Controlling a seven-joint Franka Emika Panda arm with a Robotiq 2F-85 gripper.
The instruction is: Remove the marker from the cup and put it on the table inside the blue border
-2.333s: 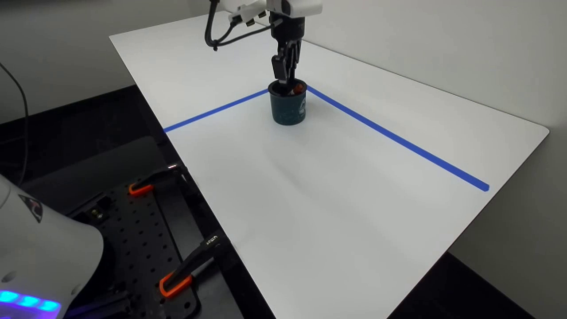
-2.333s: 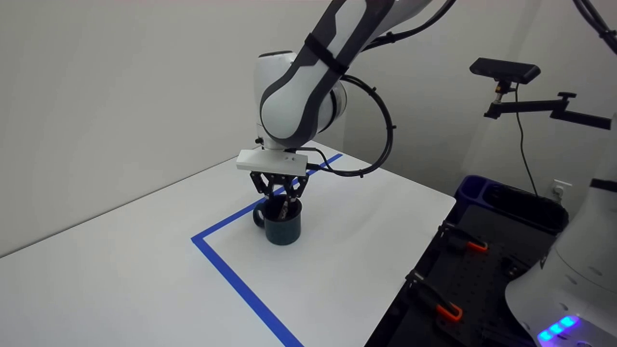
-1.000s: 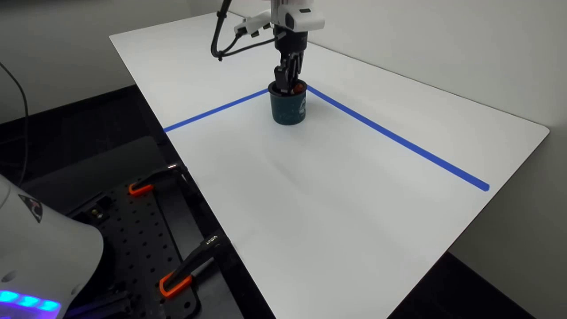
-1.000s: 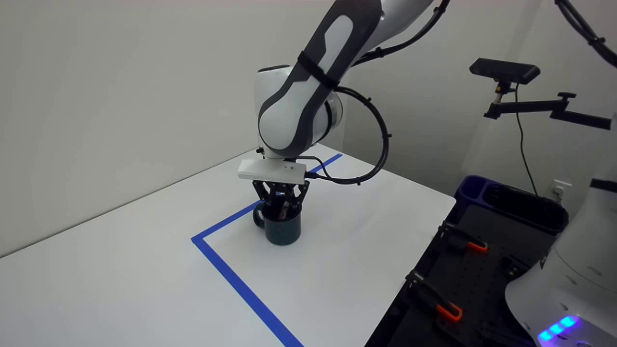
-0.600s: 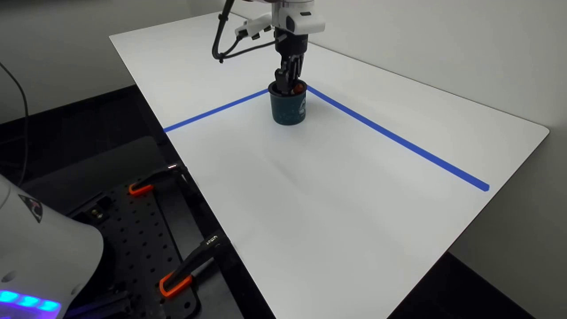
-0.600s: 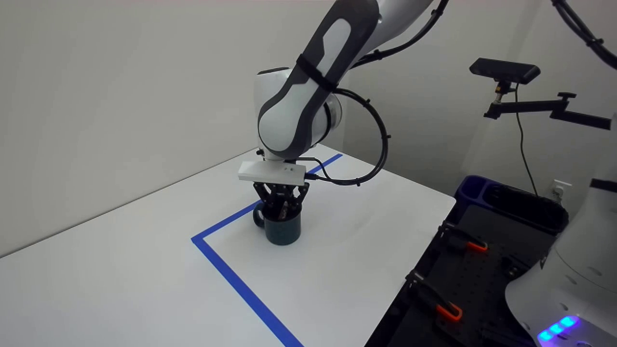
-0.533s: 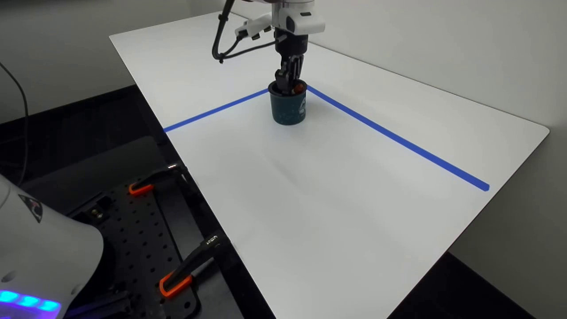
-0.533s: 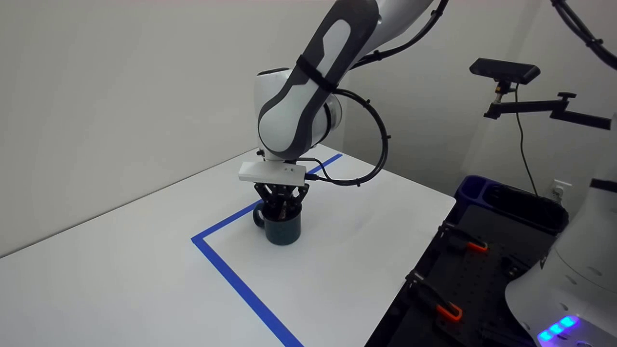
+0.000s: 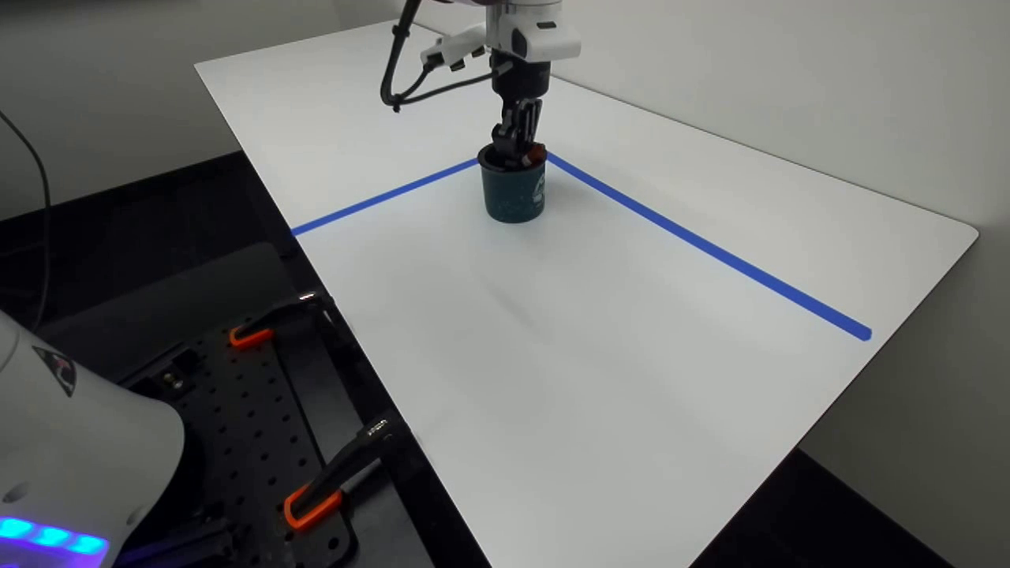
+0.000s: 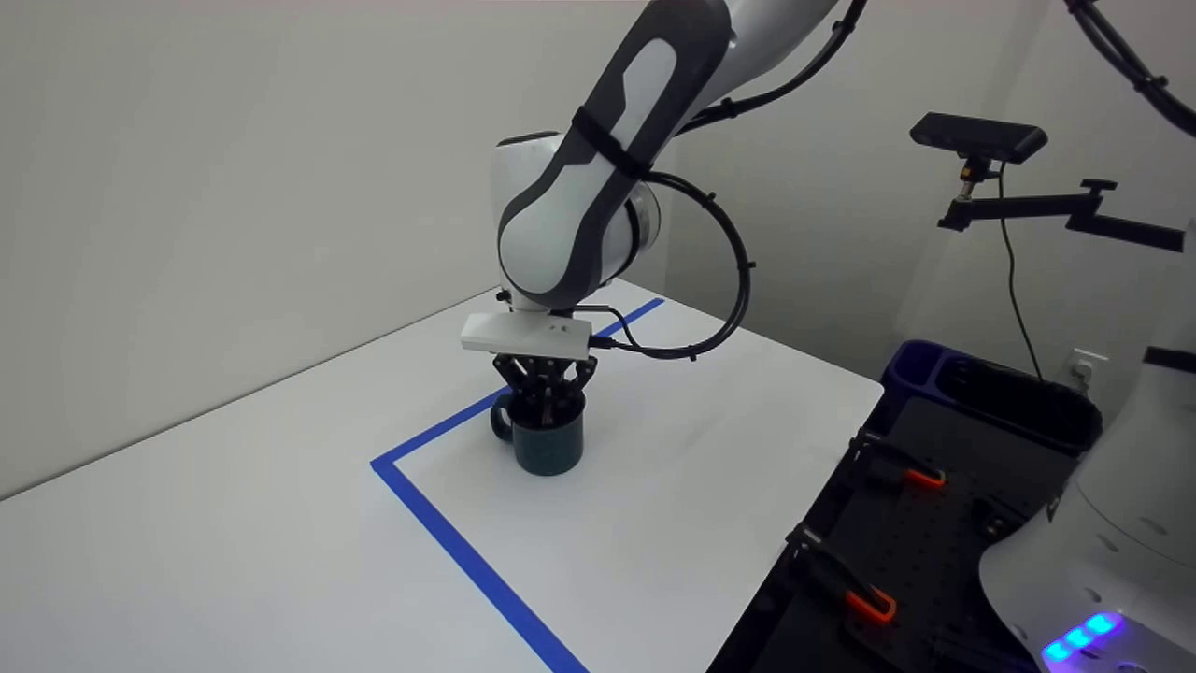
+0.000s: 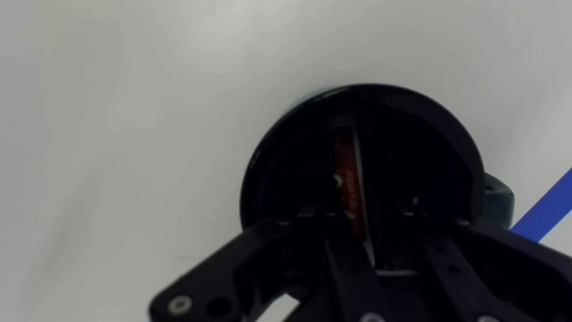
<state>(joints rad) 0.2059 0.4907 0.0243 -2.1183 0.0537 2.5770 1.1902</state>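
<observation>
Robotics lab, by the look of it. In both exterior views: white robot base (image 9: 71, 442) with blue light strip (image 9: 52, 536), black perforated plate (image 9: 245, 404), orange-and-black clamps (image 9: 347, 465) at the edge of a white tabletop (image 9: 600, 379), blue tape (image 9: 710, 248) marking off part of it. In an exterior view: black camera (image 10: 978, 137) on a jointed bracket (image 10: 1023, 207), wall outlet (image 10: 1086, 365), plain pale walls (image 10: 280, 168).
</observation>
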